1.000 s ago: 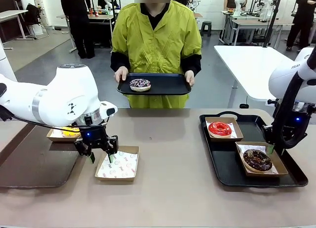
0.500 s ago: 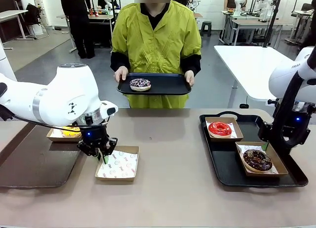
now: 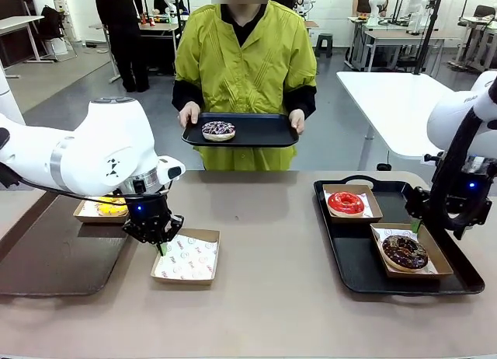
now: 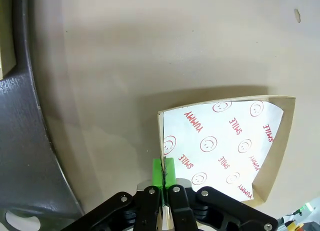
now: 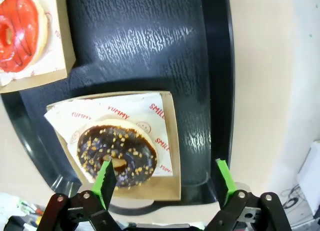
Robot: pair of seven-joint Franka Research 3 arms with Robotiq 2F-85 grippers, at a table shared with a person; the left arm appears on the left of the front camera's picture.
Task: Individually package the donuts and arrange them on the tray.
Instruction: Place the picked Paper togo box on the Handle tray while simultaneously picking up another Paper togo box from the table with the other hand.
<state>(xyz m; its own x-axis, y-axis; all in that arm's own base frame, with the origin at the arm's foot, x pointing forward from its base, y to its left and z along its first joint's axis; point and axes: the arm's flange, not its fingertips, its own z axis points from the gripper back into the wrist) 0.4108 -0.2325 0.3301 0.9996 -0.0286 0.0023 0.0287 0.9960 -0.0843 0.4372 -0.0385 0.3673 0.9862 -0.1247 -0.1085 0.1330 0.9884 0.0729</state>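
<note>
Pinching the paper box (image 4: 220,146) wall, printed "SMILE" and "YUMMY", my left fingers (image 4: 163,172) have snapped together since a second ago; my right fingers (image 5: 165,178) gape.

Four donuts, three boxed, one loose on the person's tray.

Glossy red donut (image 3: 345,203) sits flat in a paper-lined cardboard box at the back of the black tray (image 3: 357,266) on the right. Chocolate sprinkled donut (image 3: 404,252) sits flat in its own lined box near the front of that tray. Yellow-iced donut (image 3: 110,207) is boxed at the left, partly hidden behind the arm. Dark donut with white-purple sprinkles (image 3: 218,130) lies unboxed on a second black tray (image 3: 264,134) held by the person.
</note>
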